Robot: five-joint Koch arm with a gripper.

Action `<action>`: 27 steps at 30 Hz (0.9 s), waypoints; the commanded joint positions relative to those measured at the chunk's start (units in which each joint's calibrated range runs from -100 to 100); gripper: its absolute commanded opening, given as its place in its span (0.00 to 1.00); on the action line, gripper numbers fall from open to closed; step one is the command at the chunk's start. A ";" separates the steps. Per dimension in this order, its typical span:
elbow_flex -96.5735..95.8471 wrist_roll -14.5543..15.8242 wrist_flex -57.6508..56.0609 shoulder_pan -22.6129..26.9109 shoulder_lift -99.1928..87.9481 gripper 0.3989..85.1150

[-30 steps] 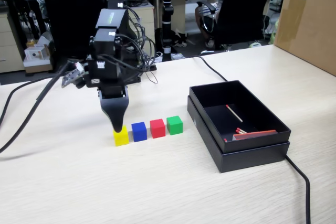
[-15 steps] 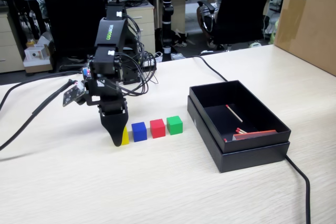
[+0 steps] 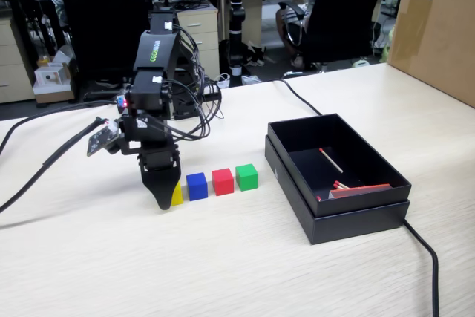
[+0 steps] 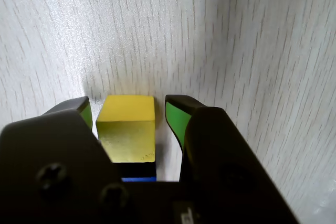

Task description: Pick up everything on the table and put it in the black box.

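Observation:
Four cubes stand in a row on the table (image 3: 223, 272): yellow (image 3: 177, 195), blue (image 3: 196, 185), red (image 3: 223, 181) and green (image 3: 247, 177). My gripper (image 3: 165, 200) is down at the table top, at the row's left end, and covers most of the yellow cube. In the wrist view the yellow cube (image 4: 127, 127) sits between my gripper's (image 4: 128, 109) green-padded fingers, with a small gap on each side, so the gripper is open. A sliver of the blue cube (image 4: 139, 179) shows behind it. The black box (image 3: 349, 220) stands to the right of the row.
Thin matchsticks (image 3: 330, 159) lie inside the box. A brown carton (image 3: 438, 27) stands at the back right. One black cable (image 3: 423, 250) runs past the box's right side, and others (image 3: 44, 161) trail off to the left of the arm.
The gripper has come down from just above the yellow cube to the table, so its fingers now stand on either side of the cube. The cubes have not moved.

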 commanded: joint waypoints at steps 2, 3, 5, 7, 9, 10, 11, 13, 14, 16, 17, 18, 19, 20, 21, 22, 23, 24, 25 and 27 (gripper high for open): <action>3.90 0.68 1.20 0.44 -1.60 0.34; 3.90 0.83 1.20 0.49 -1.60 0.34; 3.90 0.88 1.20 0.54 -1.49 0.34; 5.62 1.22 1.20 0.49 -1.26 0.10; 5.90 1.22 1.29 0.44 -1.03 0.10; 5.90 1.22 1.29 0.44 -1.03 0.10; 5.90 1.22 1.29 0.44 -1.15 0.10; 5.71 1.12 1.29 0.29 -2.18 0.10; 5.53 1.07 1.20 0.15 -3.56 0.10; 5.35 0.98 -0.53 -0.10 -11.13 0.10; 5.53 0.98 -1.48 0.00 -14.80 0.10; 5.44 1.03 -2.17 0.34 -18.47 0.10; 5.44 1.03 -3.03 0.88 -21.68 0.10; 5.26 1.27 -4.33 2.44 -28.34 0.10; 4.99 1.56 -4.41 3.32 -31.32 0.10; 4.72 1.90 -4.41 4.35 -33.85 0.10; 4.26 2.49 -4.41 5.71 -36.95 0.10; 3.45 3.08 -4.41 7.28 -39.24 0.10; 2.18 4.05 -4.41 9.43 -41.42 0.10; 2.18 6.11 -4.41 13.43 -43.72 0.11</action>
